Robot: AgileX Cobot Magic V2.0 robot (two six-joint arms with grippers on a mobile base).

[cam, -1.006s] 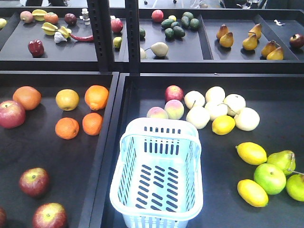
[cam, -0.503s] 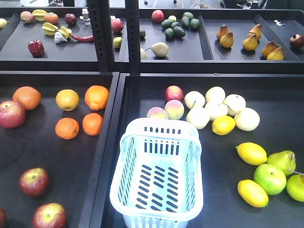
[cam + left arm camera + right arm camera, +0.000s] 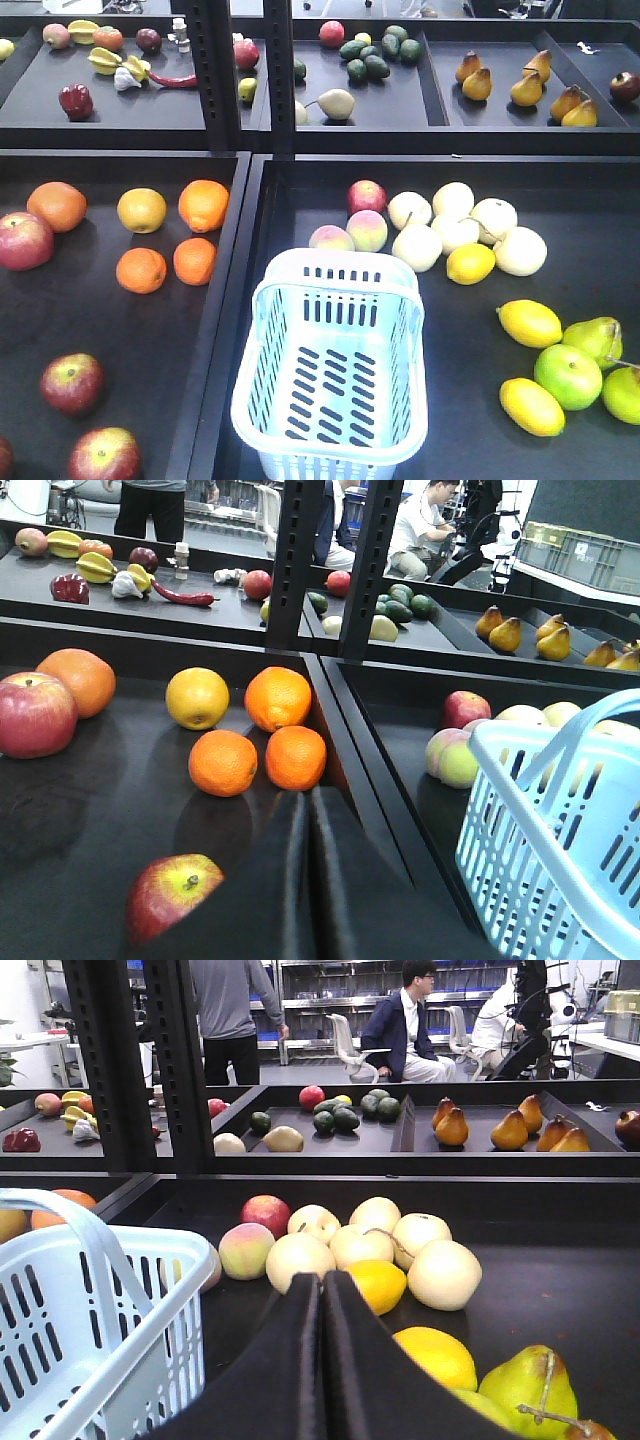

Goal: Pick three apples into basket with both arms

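Left wrist view: the left end effector (image 3: 306, 805) fills the bottom centre. Its two black fingers are pressed together along a thin seam and hold nothing. A dark red apple (image 3: 172, 892) with a yellow-green patch at its stem lies on the black worktop (image 3: 90, 810), just left of those fingers and not touching them. Oranges (image 3: 278, 698) sit ahead of the end effector. The pale blue basket (image 3: 540, 840) stands to its right, beyond a tray divider.

A label on a grey crate (image 3: 585, 555) far behind is too small to read.

Right wrist view: the right end effector (image 3: 322, 1285) is likewise closed tight and empty (only a hairline shows between the fingers). The basket stands to its left, and a lemon (image 3: 380, 1282) lies just ahead.

Front view: several apples (image 3: 71, 383) lie in the left tray, outside the basket.
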